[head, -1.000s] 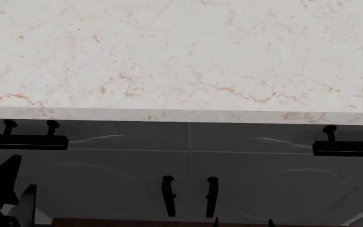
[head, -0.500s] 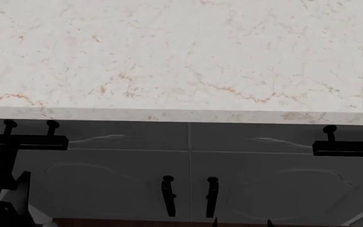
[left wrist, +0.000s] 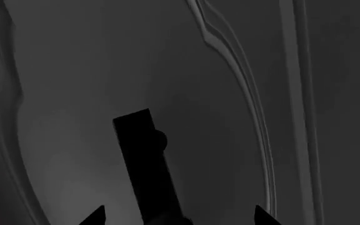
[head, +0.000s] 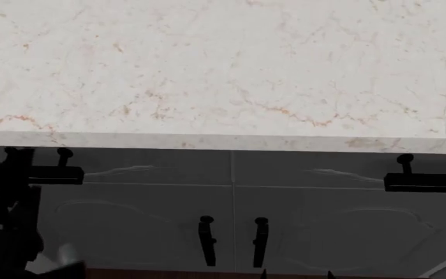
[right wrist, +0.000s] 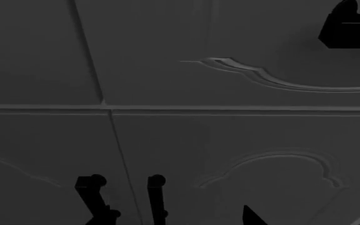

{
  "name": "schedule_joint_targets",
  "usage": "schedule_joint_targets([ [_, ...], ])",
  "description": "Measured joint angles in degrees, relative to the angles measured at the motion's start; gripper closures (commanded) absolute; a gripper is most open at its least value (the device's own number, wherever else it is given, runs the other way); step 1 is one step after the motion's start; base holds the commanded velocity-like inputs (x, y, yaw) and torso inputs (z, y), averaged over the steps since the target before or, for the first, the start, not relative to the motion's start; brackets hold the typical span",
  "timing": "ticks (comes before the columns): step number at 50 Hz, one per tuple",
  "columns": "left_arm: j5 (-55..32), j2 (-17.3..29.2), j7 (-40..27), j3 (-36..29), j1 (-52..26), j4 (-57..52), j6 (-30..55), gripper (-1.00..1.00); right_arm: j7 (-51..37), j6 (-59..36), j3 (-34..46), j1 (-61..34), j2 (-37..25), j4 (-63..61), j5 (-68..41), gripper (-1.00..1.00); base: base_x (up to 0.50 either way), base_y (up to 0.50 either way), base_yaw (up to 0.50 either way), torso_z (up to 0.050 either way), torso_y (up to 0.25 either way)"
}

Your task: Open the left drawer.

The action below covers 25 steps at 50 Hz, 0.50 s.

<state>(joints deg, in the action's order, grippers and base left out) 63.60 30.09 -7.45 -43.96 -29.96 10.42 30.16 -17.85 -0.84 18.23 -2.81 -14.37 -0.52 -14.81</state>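
Observation:
The left drawer (head: 153, 167) is a wide dark-grey front with wavy trim, flush under the marble counter edge. Its black bar handle (head: 53, 173) sits at the far left. My left arm (head: 6, 221) reaches up in front of the handle's left end. In the left wrist view the handle (left wrist: 144, 159) runs between my open left gripper's (left wrist: 176, 218) two fingertips (left wrist: 95, 216), close to the drawer front (left wrist: 67, 70). My right gripper (head: 298, 273) is open and empty, low in front of the doors; only its tips show. The right wrist view shows mainly the right drawer.
The marble countertop (head: 223, 70) overhangs the fronts. A matching right drawer front (head: 324, 168) has its own bar handle (head: 428, 181). Two taller grey doors below carry vertical black handles (head: 206, 241) (head: 260, 241), which also show in the right wrist view (right wrist: 156, 197).
My left arm has risen and moved up to the left drawer's handle, now covering its left end. The drawer and my right arm have not moved.

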Motion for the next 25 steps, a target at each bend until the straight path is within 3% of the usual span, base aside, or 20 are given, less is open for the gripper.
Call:
schedule_joint_targets([
  [20,5.23,-2.88,-2.63,0.23,-3.23,8.53,-1.55,-1.00,-0.30,-0.01,0.47,-0.26,-0.32,0.36,-0.36,-1.00,0.01,0.00,0.00,0.000,0.000],
  [21,5.62,-2.95,-2.72,0.30,-3.21,8.75,-1.53,1.00,-0.32,0.00,0.50,-0.26,-0.33,0.41,-0.38,-1.00,0.01,0.00,-0.01,0.000,0.000],
  [25,6.38,-3.41,-3.47,0.23,-3.84,9.57,-1.47,1.00,-0.37,0.06,0.57,-0.33,-0.38,0.56,-0.47,-1.00,0.01,0.00,-0.01,0.000,0.000],
])
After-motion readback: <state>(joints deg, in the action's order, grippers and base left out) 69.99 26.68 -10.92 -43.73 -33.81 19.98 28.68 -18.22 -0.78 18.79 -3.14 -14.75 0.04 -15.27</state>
